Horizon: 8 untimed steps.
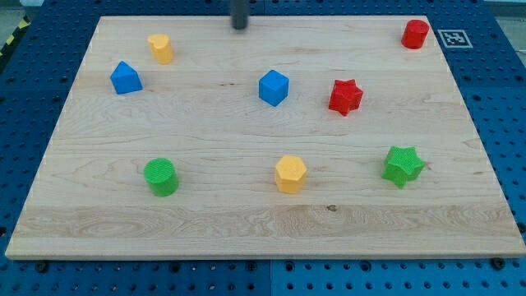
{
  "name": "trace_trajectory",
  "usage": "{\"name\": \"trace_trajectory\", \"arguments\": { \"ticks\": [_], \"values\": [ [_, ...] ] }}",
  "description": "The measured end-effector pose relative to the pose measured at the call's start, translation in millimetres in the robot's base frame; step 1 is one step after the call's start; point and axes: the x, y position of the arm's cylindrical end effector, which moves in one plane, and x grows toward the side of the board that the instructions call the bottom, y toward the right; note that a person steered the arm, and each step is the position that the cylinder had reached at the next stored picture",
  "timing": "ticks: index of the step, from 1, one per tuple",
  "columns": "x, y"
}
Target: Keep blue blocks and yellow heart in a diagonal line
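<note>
Nearest the view's bottom: bare front strip of pale wooden board (246,234), resting on blue perforated table (25,123). Just above that strip, a row of three, well apart from one another: green cylinder block (160,177) at the view's left, yellow hexagonal block (290,173) near centre, green star-shaped block (403,165) at the view's right. Middle band: blue cube-like block (274,87) near board centre, red star-shaped block (345,97) near it on the view's right, not touching. Further toward the view's left: second blue block, roof-peaked in outline (125,78), with small yellow block (161,48) above and slightly right of it, near but apart; heart shape not confirmable at this size. Red cylinder-like block (415,34) alone in the board's top right corner, beside a black-and-white marker tag (452,38) on the table. Dark rod entering from the view's top edge, my tip (239,28) down at the board's far edge, above and left of the blue cube-like block, well right of the small yellow block, touching no block. No pincer on this arm, so apart or together cannot be told. Two blue blocks and small yellow block all in the upper left half, forming a shallow bent spread rather than one straight slant.
</note>
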Motion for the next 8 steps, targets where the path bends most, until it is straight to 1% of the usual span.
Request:
{"name": "trace_trajectory", "arguments": {
  "ticks": [1, 2, 3, 4, 5, 6, 7, 8],
  "values": [
    [-7, -83],
    [-3, -130],
    [21, -132],
    [37, -131],
    [69, -114],
    [88, -107],
    [93, -87],
    [118, -67]
  ]
}}
